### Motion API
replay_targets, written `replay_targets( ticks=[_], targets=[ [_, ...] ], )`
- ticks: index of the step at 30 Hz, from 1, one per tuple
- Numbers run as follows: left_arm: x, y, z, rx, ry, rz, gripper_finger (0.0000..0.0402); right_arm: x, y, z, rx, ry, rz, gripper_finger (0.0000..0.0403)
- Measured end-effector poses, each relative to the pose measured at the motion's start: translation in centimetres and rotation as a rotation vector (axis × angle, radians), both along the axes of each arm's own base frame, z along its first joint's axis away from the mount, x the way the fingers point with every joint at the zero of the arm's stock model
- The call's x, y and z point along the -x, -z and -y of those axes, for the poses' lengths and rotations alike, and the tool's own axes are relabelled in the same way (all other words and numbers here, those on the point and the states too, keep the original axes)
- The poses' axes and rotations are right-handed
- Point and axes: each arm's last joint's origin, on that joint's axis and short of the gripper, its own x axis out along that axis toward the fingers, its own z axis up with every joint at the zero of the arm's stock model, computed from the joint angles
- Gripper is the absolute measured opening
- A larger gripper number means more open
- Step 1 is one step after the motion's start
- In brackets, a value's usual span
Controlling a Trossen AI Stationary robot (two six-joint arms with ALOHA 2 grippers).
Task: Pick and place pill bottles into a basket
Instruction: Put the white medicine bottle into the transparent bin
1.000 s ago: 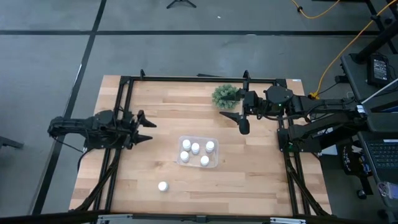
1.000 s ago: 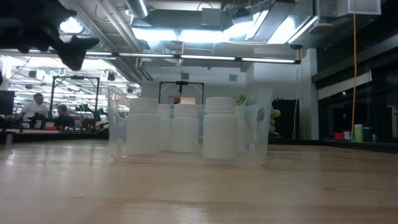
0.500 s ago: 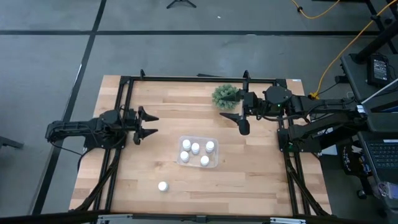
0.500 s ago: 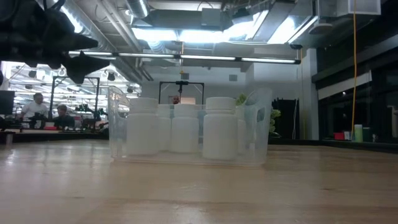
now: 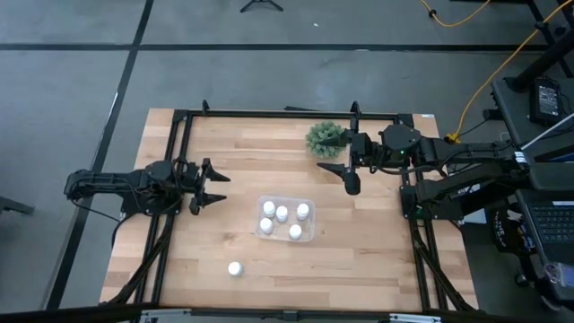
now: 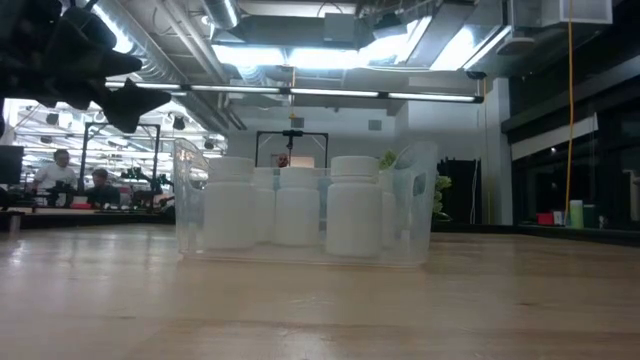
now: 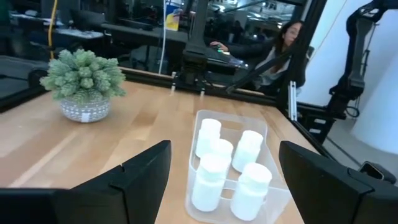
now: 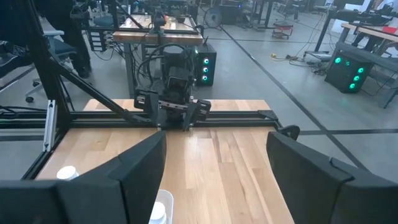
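Observation:
A clear plastic tray [image 5: 285, 221] lies at the table's middle with several white pill bottles [image 7: 210, 180] standing upright in it; it also shows in the low view [image 6: 405, 210]. One more white bottle [image 5: 234, 268] stands on its base on the wood, toward the near edge, left of the tray. My left gripper [image 5: 215, 187] is open and empty, above the table left of the tray, pointing at it [image 7: 224, 149]. My right gripper [image 5: 343, 176] is open and empty at the far right, beside the plant; its fingers show in its wrist view [image 8: 217, 149].
A green spiky plant [image 5: 325, 137] in a small pot stands at the far middle, close to my right gripper. A black metal frame [image 5: 179, 126] runs along the table's left, far and right sides. People sit in the room beyond the table [image 6: 60, 170].
My left gripper has moved slightly down and toward the tray and turned a little about its wrist, staying open and empty. The bottles and the tray have not moved.

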Motion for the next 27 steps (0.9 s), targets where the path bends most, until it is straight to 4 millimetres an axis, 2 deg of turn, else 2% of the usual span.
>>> replay_targets(
  ticks=[16, 21, 27],
  targets=[
    [0.00, 0.03, -0.01, 0.001, -0.005, -0.003, 0.0290, 0.00, 0.00, 0.00, 0.004, 0.000, 0.000, 0.0279],
    [0.00, 0.04, -0.04, -0.146, -0.008, 0.002, 0.0290, 0.00, 0.00, 0.00, 0.007, -0.001, 0.000, 0.0279],
    [0.00, 0.04, -0.04, -0.204, -0.006, 0.004, 0.0290, 0.00, 0.00, -0.01, 0.003, -0.001, 0.000, 0.0279]
  ],
)
